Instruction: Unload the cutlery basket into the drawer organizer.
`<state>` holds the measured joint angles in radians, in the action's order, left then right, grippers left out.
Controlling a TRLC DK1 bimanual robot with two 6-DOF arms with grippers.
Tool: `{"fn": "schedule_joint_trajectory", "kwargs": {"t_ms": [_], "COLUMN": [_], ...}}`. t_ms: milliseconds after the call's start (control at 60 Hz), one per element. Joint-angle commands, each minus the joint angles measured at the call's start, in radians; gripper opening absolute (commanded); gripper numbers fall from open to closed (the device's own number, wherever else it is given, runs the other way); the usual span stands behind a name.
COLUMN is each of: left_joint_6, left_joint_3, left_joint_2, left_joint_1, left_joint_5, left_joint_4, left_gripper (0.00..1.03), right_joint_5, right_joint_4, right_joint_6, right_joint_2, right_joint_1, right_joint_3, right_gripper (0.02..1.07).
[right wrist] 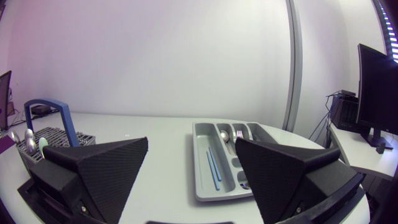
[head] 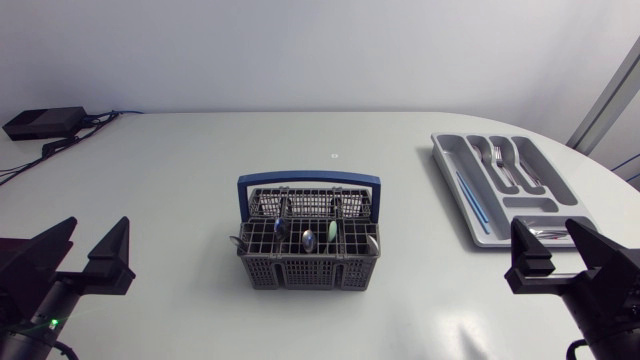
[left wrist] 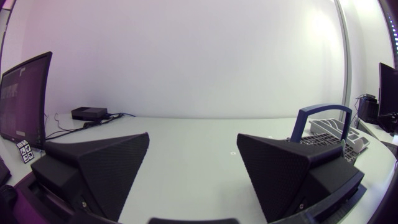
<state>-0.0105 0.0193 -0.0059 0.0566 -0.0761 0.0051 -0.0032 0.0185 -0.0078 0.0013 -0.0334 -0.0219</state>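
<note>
- Cutlery basket (head: 308,255), grey mesh with a blue hoop handle (head: 309,181), stands upright near the middle of the table (head: 170,190), well apart from both arms.
- Several utensils (head: 308,239) stand in the front row of the basket's compartments. Rounded spoon-like ends stick up, some silver and some blue or teal. The back row looks empty.
- The drawer organizer (head: 446,165), a grey tray, lies on the right side of the table, angled away from the basket.
- In the organizer, forks (head: 503,160) lie in the long middle slots and two thin blue sticks (head: 470,198) lie in the slot nearest the basket. More silver pieces sit in the short end compartment close to the right arm.
- The left gripper (head: 88,258) hovers above the table's near left, its fingers spread wide with nothing between them. Its wrist view shows the basket off beside the right finger.
- The right gripper (head: 563,258) sits at the near right, just before the organizer's end, fingers also parted and holding nothing.
- A black box (head: 44,122) with cables rests at the far left edge.
</note>
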Motion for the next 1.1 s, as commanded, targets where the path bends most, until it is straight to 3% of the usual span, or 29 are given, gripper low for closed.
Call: {"fn": "schedule_joint_trajectory", "kwargs": {"t_ms": [0, 283, 533, 850, 1083], "left_joint_6": [-0.032, -0.042, -0.04, -0.045, -0.071], "left_joint_3": [-0.021, -0.013, 0.07, 0.226, 0.432], "left_joint_2": [-0.006, -0.008, -0.006, 0.049, 0.216], "left_joint_1": [0.0, 0.0, -0.015, -0.07, -0.069], "left_joint_5": [0.007, -0.024, -0.028, -0.028, -0.031], "left_joint_4": [0.006, 0.021, -0.033, -0.097, -0.229], "left_gripper": [0.99, 0.99, 0.99, 0.99, 0.99], "right_joint_5": [0.002, 0.014, 0.031, 0.031, 0.055], "right_joint_4": [-0.014, -0.019, 0.009, 0.029, 0.038], "right_joint_6": [0.009, 0.014, 0.022, 0.025, 0.052], "right_joint_2": [-0.007, -0.009, -0.006, 0.074, 0.238], "right_joint_1": [0.007, 0.007, 0.009, 0.024, 0.044], "right_joint_3": [0.023, 0.019, -0.041, -0.161, -0.299], "right_gripper": [1.03, 1.03, 1.03, 1.02, 1.02]}}
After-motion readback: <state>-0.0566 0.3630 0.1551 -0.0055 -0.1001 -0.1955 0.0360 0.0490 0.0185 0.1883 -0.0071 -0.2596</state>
